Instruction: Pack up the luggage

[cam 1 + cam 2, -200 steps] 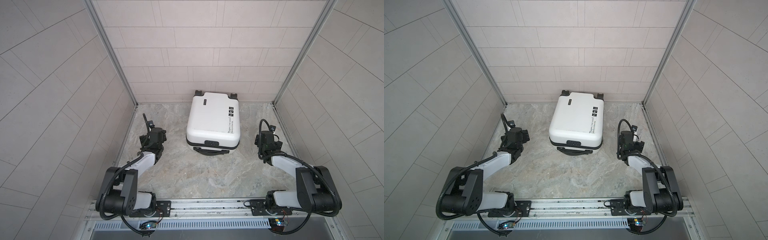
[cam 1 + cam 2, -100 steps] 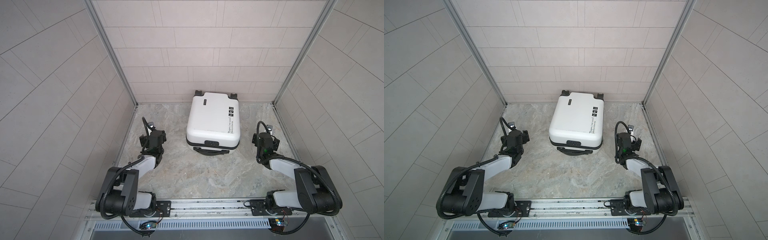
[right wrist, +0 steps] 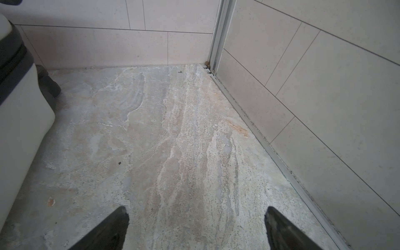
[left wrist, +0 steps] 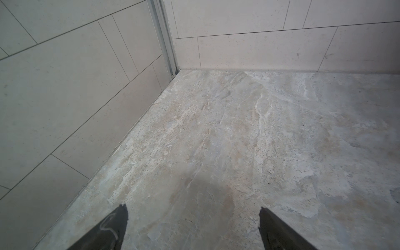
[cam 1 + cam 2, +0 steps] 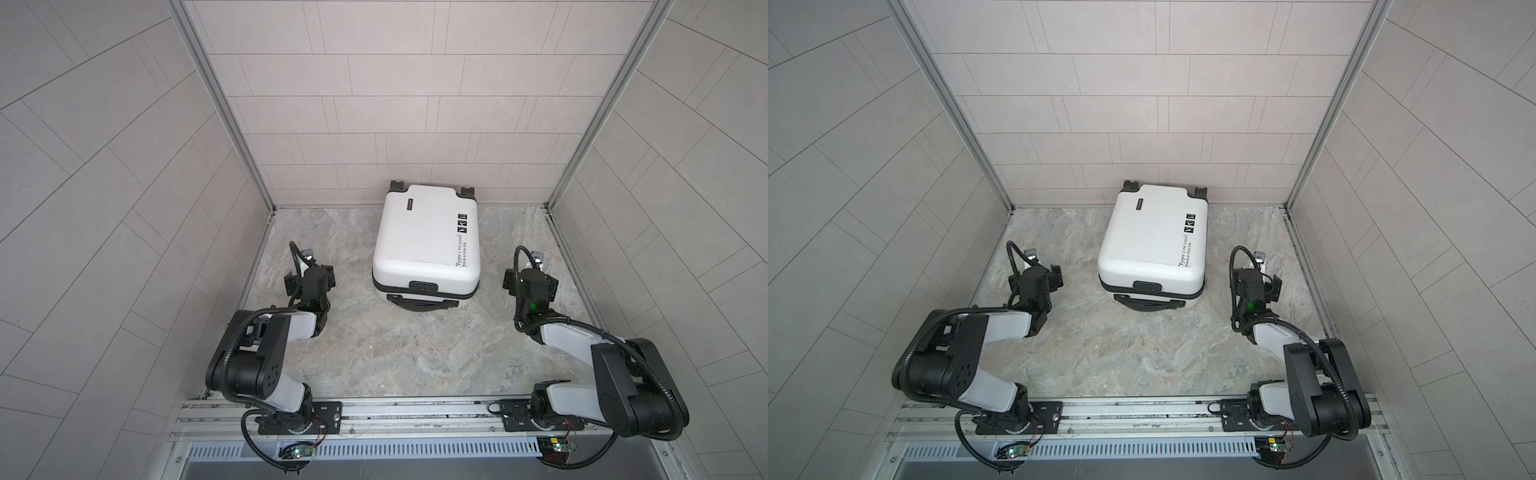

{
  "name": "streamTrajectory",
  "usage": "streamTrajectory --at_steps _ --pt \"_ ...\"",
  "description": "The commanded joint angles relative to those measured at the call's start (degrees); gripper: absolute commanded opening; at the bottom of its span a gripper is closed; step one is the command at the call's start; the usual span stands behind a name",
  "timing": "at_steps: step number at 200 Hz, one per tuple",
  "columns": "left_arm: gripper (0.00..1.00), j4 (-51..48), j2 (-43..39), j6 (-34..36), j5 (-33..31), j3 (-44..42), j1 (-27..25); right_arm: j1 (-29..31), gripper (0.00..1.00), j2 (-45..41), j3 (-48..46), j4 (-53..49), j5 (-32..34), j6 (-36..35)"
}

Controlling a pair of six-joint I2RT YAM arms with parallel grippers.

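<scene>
The luggage (image 5: 428, 245) (image 5: 1152, 245) is a white hard-shell suitcase. It lies flat and closed at the back middle of the stone floor, wheels toward the rear wall and black handle toward the front. My left gripper (image 5: 309, 276) (image 5: 1036, 282) hovers low to its left, apart from it. The left wrist view shows this gripper (image 4: 192, 210) open over bare floor. My right gripper (image 5: 530, 282) (image 5: 1254, 286) sits to the suitcase's right, also apart. It is open (image 3: 196, 210) with nothing between its fingers, and the luggage side (image 3: 21, 112) shows at the edge of the right wrist view.
Tiled walls (image 5: 374, 104) close in the floor at the back and on both sides, with metal corner posts (image 5: 266, 199) (image 5: 555, 195). A metal rail (image 5: 415, 411) carrying both arm bases runs along the front edge. The left wall (image 4: 65, 97) is near the left gripper.
Both wrists have shifted slightly near where they were, and the left arm has folded back a little. Both grippers stay open. The luggage has not moved.
</scene>
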Motion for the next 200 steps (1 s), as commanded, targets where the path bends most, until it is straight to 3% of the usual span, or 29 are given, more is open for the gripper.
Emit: streamTrajectory --at_steps 1,28,48,62,200 --pt "1.0 12.6 2.8 1.9 0.8 -3.3 0.2 0.4 1.0 1.0 -1.7 5.7 -0.9 -2.7" --pt "1.0 9.0 2.8 1.8 1.4 -1.5 0.2 0.2 1.0 7.3 0.7 7.8 -2.3 -3.6" --pt "1.0 6.4 2.3 0.8 3.1 -0.8 1.1 1.2 1.0 13.7 0.3 14.9 -2.1 -6.2" --pt "1.0 5.4 2.1 0.2 4.5 -0.5 1.8 1.2 1.0 12.1 1.6 9.5 -1.8 -4.2" --pt "1.0 5.7 1.8 0.1 6.2 -0.8 2.6 0.9 0.99 12.4 1.4 10.7 -2.2 -4.4"
